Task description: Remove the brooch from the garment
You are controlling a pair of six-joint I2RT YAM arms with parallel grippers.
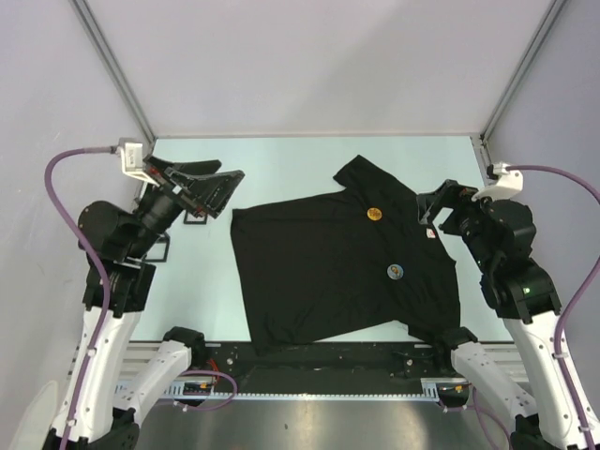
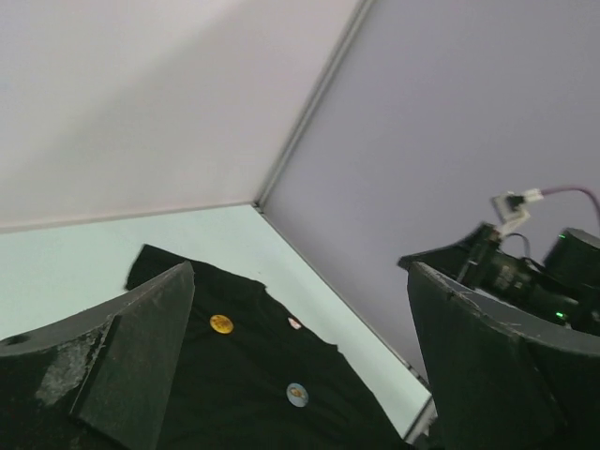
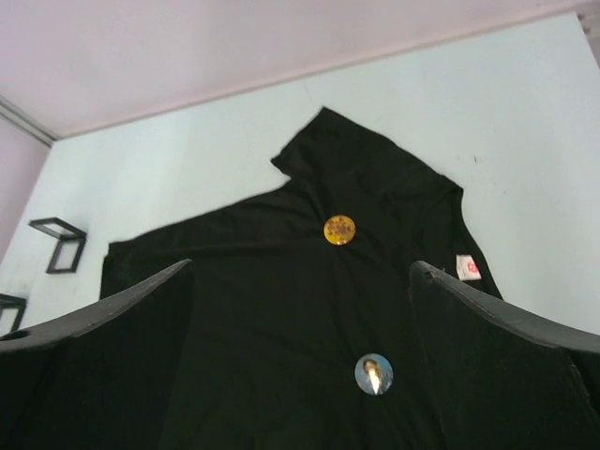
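Top external view: the garment [image 1: 328, 272], a black short-sleeved T-shirt, lies spread flat on the pale table [image 1: 281, 164], right of centre. Two round badges are pinned to it, well apart: a gold brooch [image 1: 374, 214] on the far part and a bluish brooch [image 1: 396, 272] nearer the arms. A red-and-white tag [image 1: 430, 232] shows by the shirt's right edge. The left gripper [image 1: 232, 194] hovers beside the shirt's far-left corner with its jaws wide apart. The right gripper [image 1: 428, 208] hangs above the tag, its jaws likewise spread. Neither gripper holds anything.
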